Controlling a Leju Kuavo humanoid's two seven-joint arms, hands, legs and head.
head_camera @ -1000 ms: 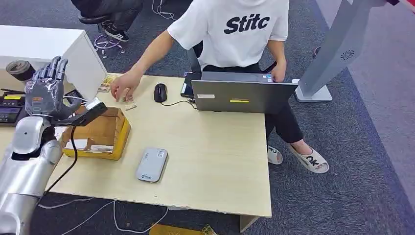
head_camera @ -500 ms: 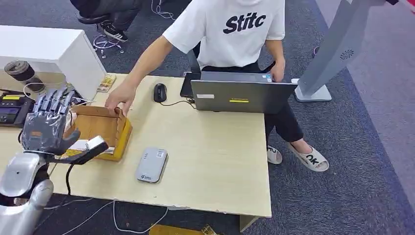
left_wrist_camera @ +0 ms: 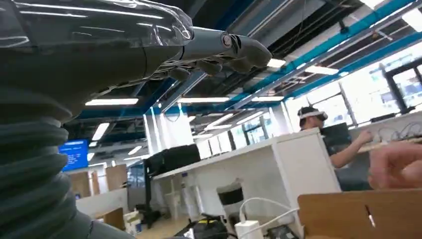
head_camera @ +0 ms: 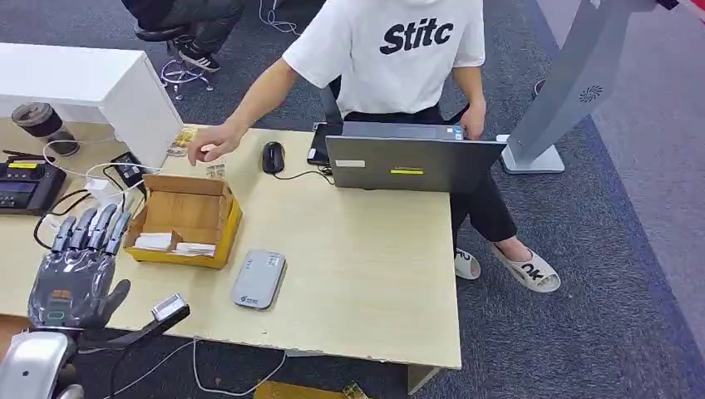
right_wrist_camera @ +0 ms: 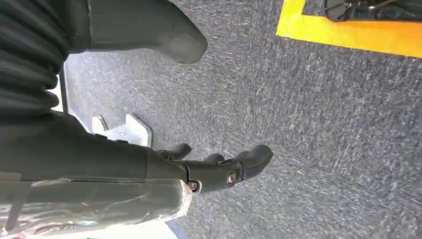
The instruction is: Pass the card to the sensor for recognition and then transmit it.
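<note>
An open cardboard box (head_camera: pixel 193 208) stands on the wooden table (head_camera: pixel 366 266), with white cards (head_camera: pixel 173 243) lying in it. A flat grey sensor (head_camera: pixel 258 279) lies to the right of the box. My left hand (head_camera: pixel 79 266) hovers at the table's front left edge, short of the box, fingers straight and apart, holding nothing. The left wrist view shows its fingers (left_wrist_camera: pixel 224 47) above the box's rim (left_wrist_camera: pixel 358 214). My right hand (right_wrist_camera: pixel 219 169) hangs over grey carpet, fingers loosely spread and empty.
A person in a white shirt sits behind a laptop (head_camera: pixel 411 164); their hand (head_camera: pixel 212 143) hovers over small cards (head_camera: pixel 216 170) behind the box. A mouse (head_camera: pixel 272 156), a black terminal (head_camera: pixel 21 187), a white cabinet (head_camera: pixel 83 79) and a grey kiosk (head_camera: pixel 574 83) stand around.
My left hand has dropped from above the box back to the table's front edge. The person's hand touched the box, which shifted slightly right, then drew back.
</note>
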